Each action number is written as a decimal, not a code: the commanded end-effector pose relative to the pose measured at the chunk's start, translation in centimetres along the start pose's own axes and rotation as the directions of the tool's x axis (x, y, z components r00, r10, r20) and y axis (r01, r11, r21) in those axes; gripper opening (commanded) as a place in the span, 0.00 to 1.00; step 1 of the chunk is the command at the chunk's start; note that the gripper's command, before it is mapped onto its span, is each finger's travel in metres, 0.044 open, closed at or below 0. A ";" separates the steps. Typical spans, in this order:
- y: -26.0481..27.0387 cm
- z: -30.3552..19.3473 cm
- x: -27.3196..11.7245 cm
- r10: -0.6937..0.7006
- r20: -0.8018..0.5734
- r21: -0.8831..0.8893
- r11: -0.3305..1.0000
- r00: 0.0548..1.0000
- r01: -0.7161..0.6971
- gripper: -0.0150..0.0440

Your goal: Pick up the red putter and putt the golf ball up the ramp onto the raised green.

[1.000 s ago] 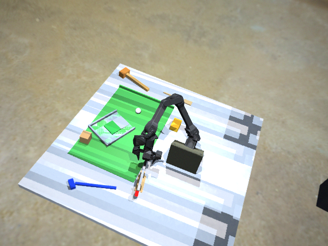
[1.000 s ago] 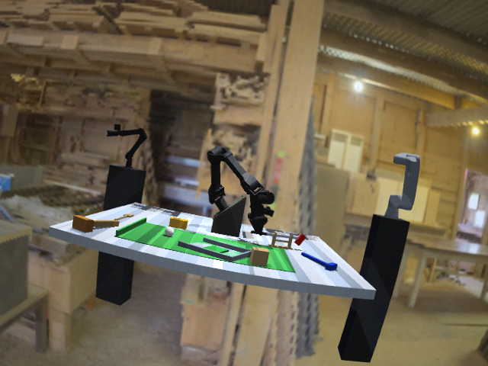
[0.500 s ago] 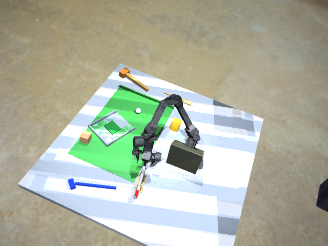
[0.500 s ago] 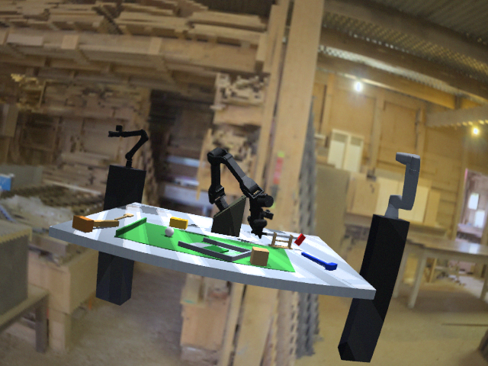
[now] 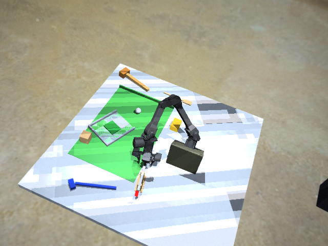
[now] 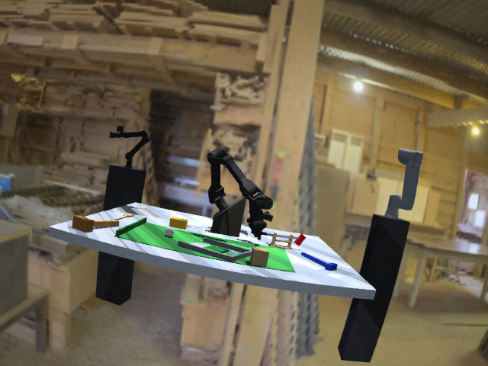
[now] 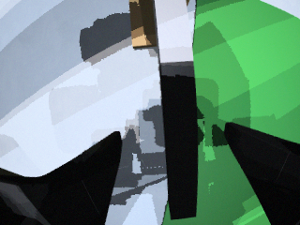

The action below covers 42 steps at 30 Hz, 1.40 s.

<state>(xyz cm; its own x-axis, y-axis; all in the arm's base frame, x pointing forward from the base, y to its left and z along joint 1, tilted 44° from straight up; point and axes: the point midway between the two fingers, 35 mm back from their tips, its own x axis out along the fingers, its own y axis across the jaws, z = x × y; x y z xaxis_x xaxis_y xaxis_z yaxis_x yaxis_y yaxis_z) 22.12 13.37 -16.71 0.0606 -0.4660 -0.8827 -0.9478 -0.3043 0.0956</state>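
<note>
Putter [image 5: 139,182] | shaft toward arm, red head away | jaws spread astride grip

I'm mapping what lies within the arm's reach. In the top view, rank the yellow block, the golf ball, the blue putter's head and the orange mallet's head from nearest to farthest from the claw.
From the claw:
1. Yellow block, beside the mat's edge near the arm.
2. Golf ball, on the green mat.
3. Blue putter's head, off the mat towards the near table edge.
4. Orange mallet's head, at the far corner.

We find the putter [image 5: 139,184] lying on a small rack [image 5: 143,180] just off the mat's [image 5: 114,153] near corner, its handle end [image 7: 179,150] between our gripper's [image 5: 147,164] spread fingers. The golf ball [image 5: 137,110] sits on the mat beyond the framed green [image 5: 113,127], and a second putter [image 5: 91,184] lies left of the rack.
</note>
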 end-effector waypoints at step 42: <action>-1.4 -0.2 -10.4 -0.024 -0.014 0.188 0.982 1.000 0.026 0.25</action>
<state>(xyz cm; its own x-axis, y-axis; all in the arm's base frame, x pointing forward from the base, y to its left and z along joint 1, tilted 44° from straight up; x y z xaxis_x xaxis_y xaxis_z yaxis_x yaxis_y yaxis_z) 21.41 19.05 -9.41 0.0657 -0.4799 -0.8748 -0.9662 -0.2496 0.0643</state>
